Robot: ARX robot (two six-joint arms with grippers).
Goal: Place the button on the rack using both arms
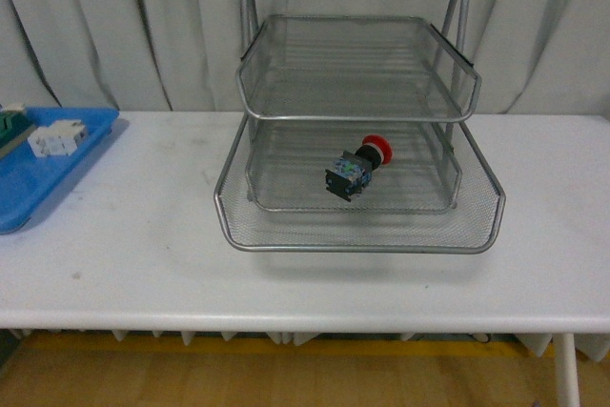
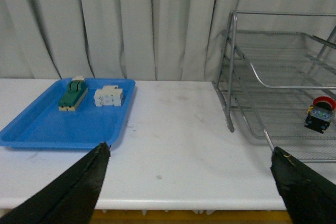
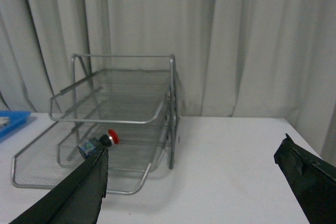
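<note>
The button (image 1: 360,169) lies on its side inside the rack (image 1: 357,247), just right of the front view's centre. It rests on the lower tier, with the red cap pointing toward the upper right and the dark body toward the lower left. The rack stands on the white tabletop (image 1: 143,254). At the far left edge sits a blue tray (image 1: 38,188) holding a white component (image 1: 57,138) and a green block (image 2: 72,94). Neither arm shows in the front view. Each wrist view shows only two black fingers (image 2: 79,182) (image 3: 79,192) in its lower corners — both pairs of jaws are spread wide, with nothing between them.
</note>
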